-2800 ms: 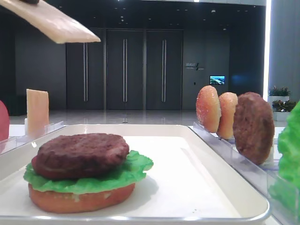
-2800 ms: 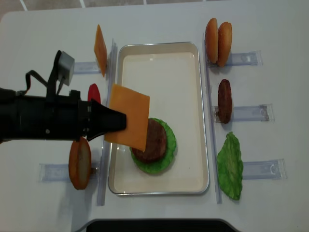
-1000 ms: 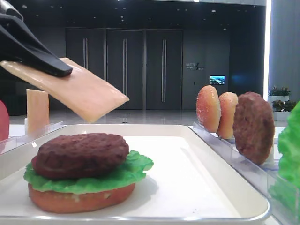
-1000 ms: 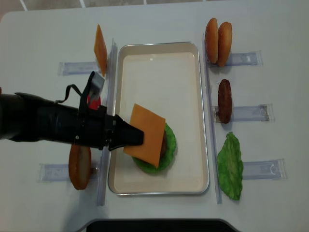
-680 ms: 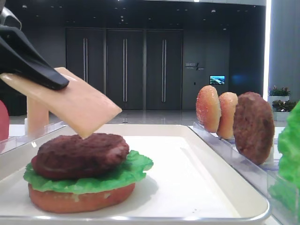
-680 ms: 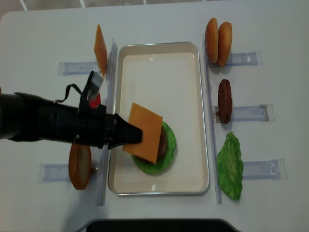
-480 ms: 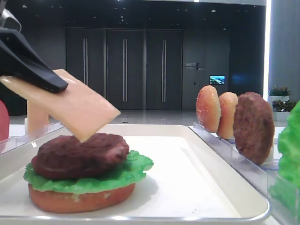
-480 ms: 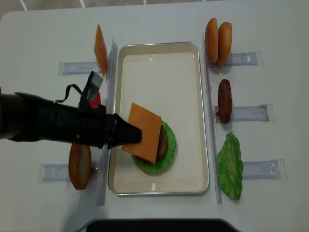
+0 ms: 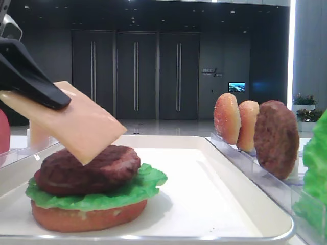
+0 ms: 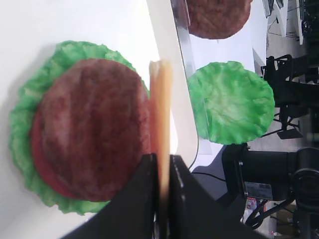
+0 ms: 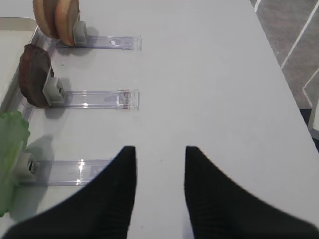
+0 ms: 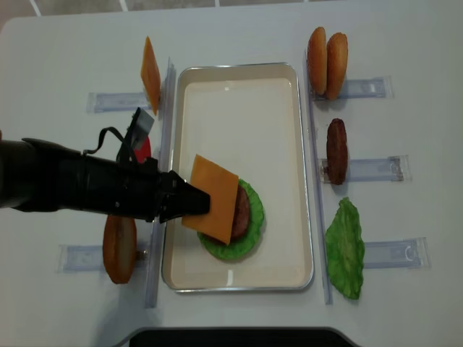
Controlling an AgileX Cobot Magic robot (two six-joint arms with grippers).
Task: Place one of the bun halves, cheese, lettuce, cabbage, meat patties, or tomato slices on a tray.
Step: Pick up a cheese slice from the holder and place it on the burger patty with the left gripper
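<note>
Orange cheese (image 12: pixel 210 199) pinched in left gripper (image 12: pixel 187 203) over patty (image 9: pixel 87 168) – right gripper (image 11: pixel 158 172) jaws parted, no legible writing

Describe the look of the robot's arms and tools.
The left arm is matte black and thick, narrowing to a pointed black left tool. A small grey box sits on top, with a black cable looped to it. The right tool has two black, finely ribbed fingers.

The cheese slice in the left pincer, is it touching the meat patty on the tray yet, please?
Cannot tell. In the low exterior view the cheese corner overlaps the patty, but that may be mere overlap; the overhead and left wrist views show no plain contact either.
</note>
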